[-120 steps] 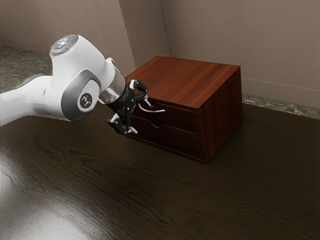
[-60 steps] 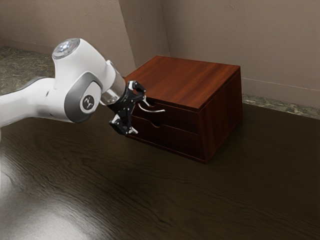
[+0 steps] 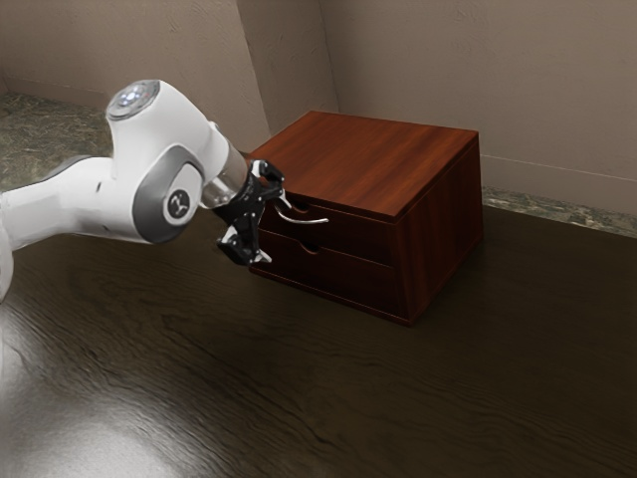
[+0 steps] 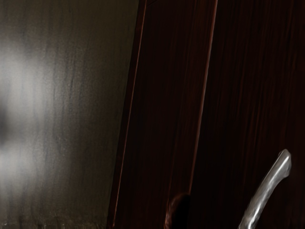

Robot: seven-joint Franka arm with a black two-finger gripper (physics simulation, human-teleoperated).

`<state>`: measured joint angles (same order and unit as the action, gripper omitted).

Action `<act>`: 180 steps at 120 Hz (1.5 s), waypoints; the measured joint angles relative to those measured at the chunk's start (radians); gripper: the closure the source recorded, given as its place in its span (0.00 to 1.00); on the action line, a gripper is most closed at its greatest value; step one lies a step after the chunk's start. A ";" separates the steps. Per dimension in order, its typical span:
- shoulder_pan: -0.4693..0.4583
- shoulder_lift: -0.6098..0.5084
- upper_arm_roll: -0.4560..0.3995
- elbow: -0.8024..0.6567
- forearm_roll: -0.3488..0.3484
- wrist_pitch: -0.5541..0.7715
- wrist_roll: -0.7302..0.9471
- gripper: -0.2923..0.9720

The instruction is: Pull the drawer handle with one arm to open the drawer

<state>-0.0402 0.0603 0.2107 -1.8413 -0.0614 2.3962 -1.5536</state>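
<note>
A reddish-brown wooden cabinet (image 3: 373, 159) with two drawers stands on the dark table. The upper drawer (image 3: 343, 229) carries a curved silver handle (image 3: 305, 214) and its front sits flush with the cabinet. My black gripper (image 3: 267, 225) hangs at the cabinet's front corner toward the exterior view's left, open, fingers spread one above the other. Its upper finger (image 3: 273, 185) is close to the handle's near end; nothing is clamped between the fingers. In the wrist view the silver handle (image 4: 267, 191) slants across the dark drawer front (image 4: 248, 95), just ahead of the hand.
The lower drawer (image 3: 328, 271) has a small finger notch (image 4: 177, 210) at its top edge. The dark wood table (image 3: 299, 398) spreads wide in front of the cabinet. Beige walls (image 3: 498, 70) rise behind it.
My gripper has drifted slightly toward the exterior view's left and the arm's elbow has turned a little. The handle and drawer front have not moved.
</note>
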 joint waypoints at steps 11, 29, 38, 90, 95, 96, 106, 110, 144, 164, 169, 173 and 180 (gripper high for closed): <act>-0.019 0.015 0.000 0.000 -0.001 0.006 -0.003 0.23; -0.006 0.022 0.001 -0.001 -0.009 0.012 -0.006 0.23; -0.001 0.023 0.002 -0.002 -0.010 0.014 -0.006 0.23; -0.013 0.011 0.002 -0.007 -0.013 0.013 -0.010 0.57; -0.012 0.007 0.002 -0.007 -0.013 0.011 -0.010 0.61; -0.012 0.006 0.002 -0.007 -0.013 0.010 -0.010 0.62; -0.012 -0.002 0.003 -0.007 -0.013 0.004 -0.010 0.69; -0.012 -0.007 0.004 -0.007 -0.013 0.000 -0.011 0.71; -0.010 -0.053 0.004 -0.041 -0.011 -0.034 -0.013 0.82; -0.006 -0.086 0.002 -0.073 -0.010 -0.040 -0.015 0.84; -0.004 -0.093 0.001 -0.085 -0.010 -0.042 -0.015 0.85; -0.003 -0.103 0.000 -0.096 -0.010 -0.043 -0.015 0.85; -0.003 -0.116 0.000 -0.110 -0.009 -0.045 -0.016 0.85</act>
<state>-0.0428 -0.0558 0.2104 -1.9511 -0.0703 2.3514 -1.5694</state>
